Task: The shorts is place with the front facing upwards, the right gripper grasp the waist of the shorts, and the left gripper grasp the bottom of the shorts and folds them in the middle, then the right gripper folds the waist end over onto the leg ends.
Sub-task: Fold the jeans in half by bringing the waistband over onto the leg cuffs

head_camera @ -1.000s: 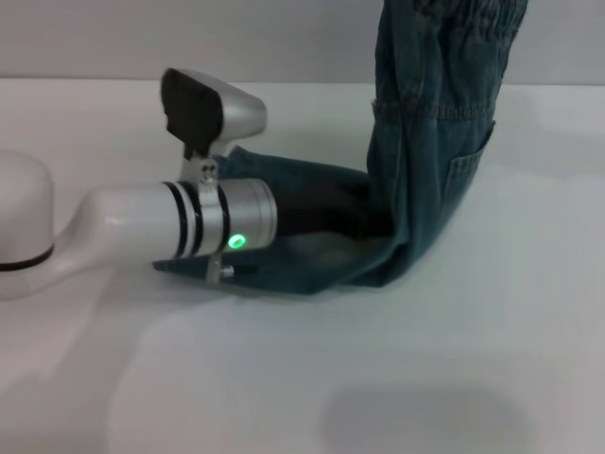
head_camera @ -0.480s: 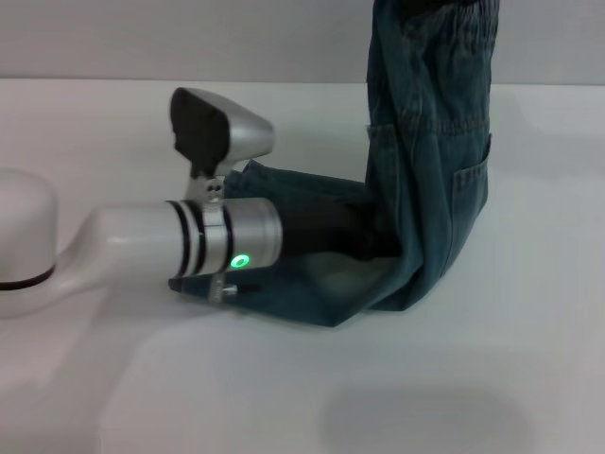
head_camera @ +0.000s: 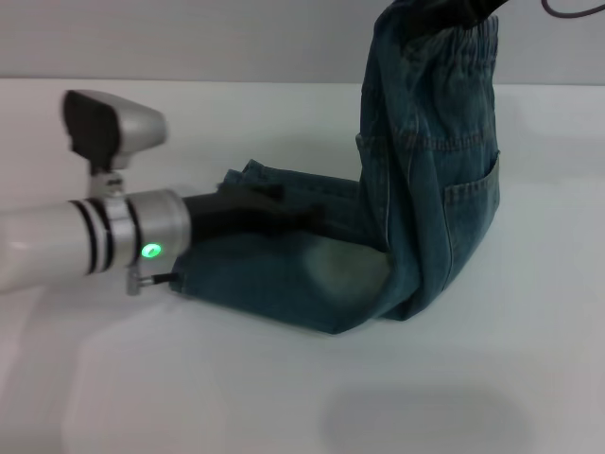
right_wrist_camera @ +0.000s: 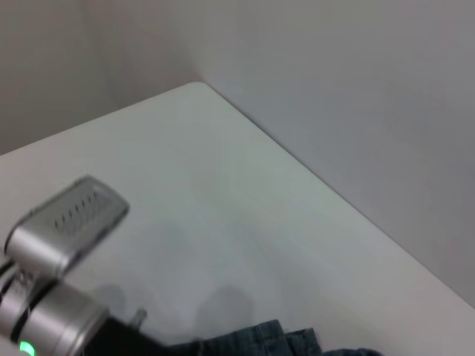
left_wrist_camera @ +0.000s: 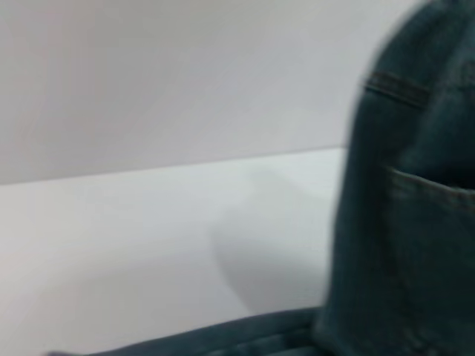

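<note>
The blue denim shorts are bent in two. Their leg half lies flat on the white table, and the waist half stands upright with a back pocket showing. My right gripper is at the top edge of the head view, shut on the elastic waist and holding it up. My left gripper reaches in low from the left and lies on top of the flat leg half, near the leg ends. The left wrist view shows the hanging denim close up. A strip of denim shows in the right wrist view.
The white table runs wide in front of and behind the shorts, with a grey wall at its far edge. The left arm's wrist camera housing stands above its silver wrist ring.
My left arm has drawn back to the left, out of the fold and onto the leg ends. The raised waist half has shifted slightly, and more of the flat leg half shows.
</note>
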Available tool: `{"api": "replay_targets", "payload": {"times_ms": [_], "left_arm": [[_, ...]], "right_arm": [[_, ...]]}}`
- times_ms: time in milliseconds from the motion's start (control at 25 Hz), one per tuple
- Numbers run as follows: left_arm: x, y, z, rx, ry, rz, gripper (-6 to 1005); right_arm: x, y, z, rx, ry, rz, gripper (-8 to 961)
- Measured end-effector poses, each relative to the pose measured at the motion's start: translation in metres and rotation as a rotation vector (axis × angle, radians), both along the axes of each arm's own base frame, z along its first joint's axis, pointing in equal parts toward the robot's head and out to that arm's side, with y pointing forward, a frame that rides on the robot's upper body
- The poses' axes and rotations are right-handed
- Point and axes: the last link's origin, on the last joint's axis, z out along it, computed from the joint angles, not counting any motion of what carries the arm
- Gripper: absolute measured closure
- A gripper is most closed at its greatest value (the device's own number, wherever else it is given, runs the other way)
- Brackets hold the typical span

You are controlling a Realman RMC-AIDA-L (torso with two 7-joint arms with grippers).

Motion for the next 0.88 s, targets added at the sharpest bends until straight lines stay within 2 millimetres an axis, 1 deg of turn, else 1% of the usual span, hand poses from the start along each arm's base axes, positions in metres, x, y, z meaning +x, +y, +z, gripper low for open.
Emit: {"api": "replay_targets", "payload": {"times_ms": [240, 400, 600, 720, 880], "left_arm": [[-0.025, 0.011, 0.034, 0.135, -0.048, 0.097, 197], [-0.039, 0.019, 0.057, 0.248, -0.067, 0.137, 197], [-0.056, 0.026, 0.081, 0.387, -0.066, 0.177, 198], [-0.063, 0.028, 0.091, 0.438, -0.07, 0.202, 198], [-0.069, 0.028, 0.097, 0.47, -0.058, 0.216, 198]], "right_arm": [[-0.004, -0.003, -0.011, -0.044, 0.006, 0.033, 852], [-0.012, -0.011, -0.027, -0.1, -0.006, 0.086, 847], [-0.02, -0.019, -0.052, -0.171, -0.027, 0.12, 840], [-0.022, -0.024, -0.068, -0.216, -0.038, 0.141, 836], [-0.022, -0.028, -0.088, -0.268, -0.043, 0.153, 830]]}}
